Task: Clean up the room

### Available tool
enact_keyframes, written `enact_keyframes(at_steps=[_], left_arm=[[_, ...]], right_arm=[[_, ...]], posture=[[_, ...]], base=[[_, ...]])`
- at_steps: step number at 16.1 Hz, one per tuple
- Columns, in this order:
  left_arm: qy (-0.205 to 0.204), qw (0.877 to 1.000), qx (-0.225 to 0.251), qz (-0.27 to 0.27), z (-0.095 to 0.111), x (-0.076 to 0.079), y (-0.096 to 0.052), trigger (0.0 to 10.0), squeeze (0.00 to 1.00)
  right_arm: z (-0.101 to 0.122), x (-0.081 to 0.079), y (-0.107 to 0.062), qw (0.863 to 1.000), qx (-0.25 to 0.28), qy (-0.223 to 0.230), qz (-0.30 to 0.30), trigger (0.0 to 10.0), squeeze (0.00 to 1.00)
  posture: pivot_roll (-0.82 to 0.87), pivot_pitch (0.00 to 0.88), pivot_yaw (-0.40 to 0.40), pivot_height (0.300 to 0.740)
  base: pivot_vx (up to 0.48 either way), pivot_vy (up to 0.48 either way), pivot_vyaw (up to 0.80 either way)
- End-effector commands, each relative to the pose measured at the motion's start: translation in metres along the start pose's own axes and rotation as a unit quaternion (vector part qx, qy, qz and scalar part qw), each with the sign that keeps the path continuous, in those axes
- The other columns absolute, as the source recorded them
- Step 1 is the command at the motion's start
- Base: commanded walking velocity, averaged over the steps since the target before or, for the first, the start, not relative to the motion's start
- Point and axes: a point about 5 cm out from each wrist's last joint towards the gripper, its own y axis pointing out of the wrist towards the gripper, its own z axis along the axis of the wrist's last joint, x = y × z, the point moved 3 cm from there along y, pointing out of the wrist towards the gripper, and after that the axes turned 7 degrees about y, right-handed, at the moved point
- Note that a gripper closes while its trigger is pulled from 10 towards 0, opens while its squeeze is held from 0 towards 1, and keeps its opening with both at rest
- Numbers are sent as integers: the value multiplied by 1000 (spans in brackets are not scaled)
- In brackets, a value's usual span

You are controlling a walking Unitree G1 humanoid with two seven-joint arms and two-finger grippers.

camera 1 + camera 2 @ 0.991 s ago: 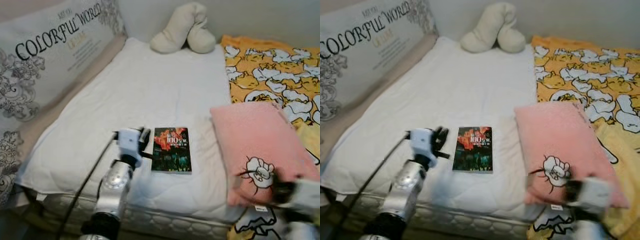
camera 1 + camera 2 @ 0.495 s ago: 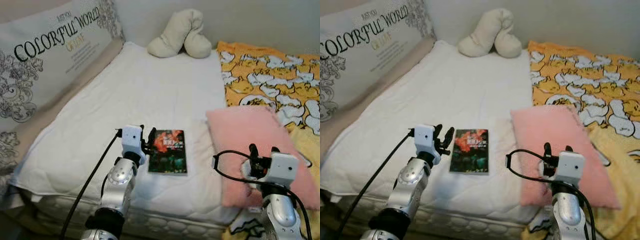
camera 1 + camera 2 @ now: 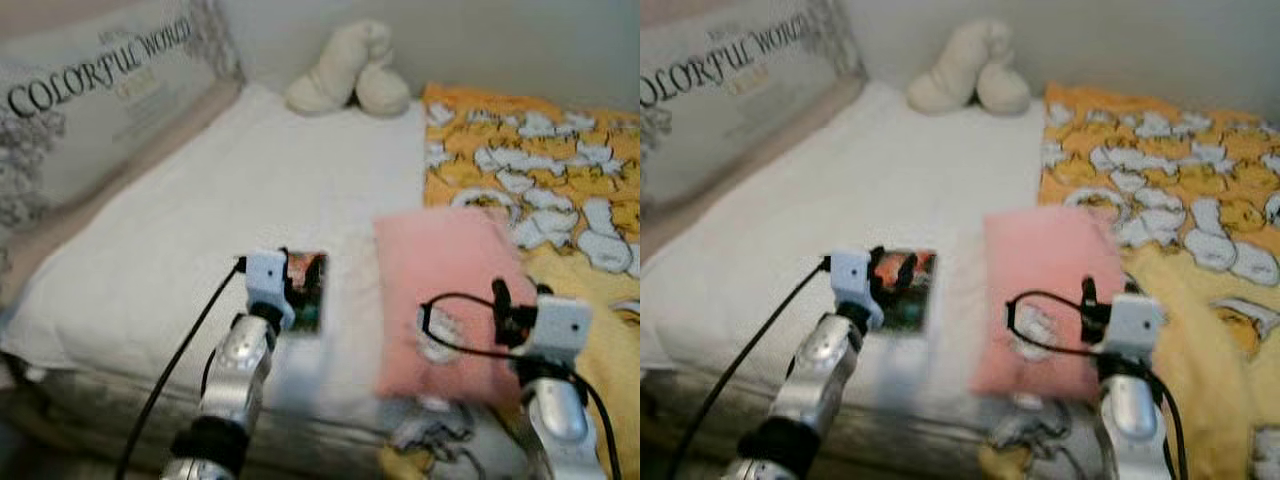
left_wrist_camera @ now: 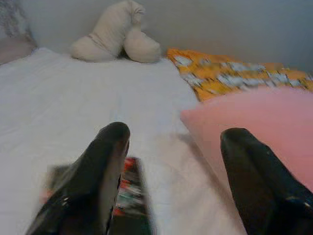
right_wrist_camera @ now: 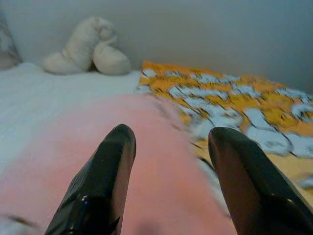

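Observation:
A dark book with a red cover picture lies on the white mattress near its front edge. My left gripper hovers open over the book's left part; in the left wrist view one finger covers the book. A pink pillow lies to the right of the book, partly on the yellow blanket. My right gripper is open above the pillow's near right part, and the right wrist view looks across the pink pillow between its fingers.
A cream plush cushion sits at the far end of the bed against the wall. A large printed pillow leans along the left side. The mattress's front edge is just below the left arm. All views are blurred.
The camera has shifted and blurred. The right arm rose into view over the pink pillow. The left gripper went from beside the book to over its left part.

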Motion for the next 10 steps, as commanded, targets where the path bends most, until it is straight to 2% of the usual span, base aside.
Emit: enact_keyframes(at_steps=[1, 5, 6, 10], left_arm=[[2, 1000, 5, -15, 6, 8, 7, 10000, 1000], [1, 1000, -7, -7, 7, 0, 18, 10000, 1000], [-12, 1000, -12, 0, 8, -4, 21, 10000, 1000], [-20, 1000, -13, 3, 8, -5, 22, 10000, 1000]], right_arm=[[0, 10, -1, 1000, -5, -8, -11, 10000, 0], [2, 21, 10, 1000, -22, -12, -6, 10000, 0], [0, 18, 14, 999, -32, -10, 12, 10000, 1000], [0, 16, 15, 999, -35, -8, 23, 10000, 1000]], posture=[[-30, 0, 30, 732], [-38, 0, 29, 732], [-43, 0, 31, 732], [-43, 0, 31, 732]], base=[[0, -472, 0], [0, -468, 0], [0, 0, 0], [0, 0, 0]])
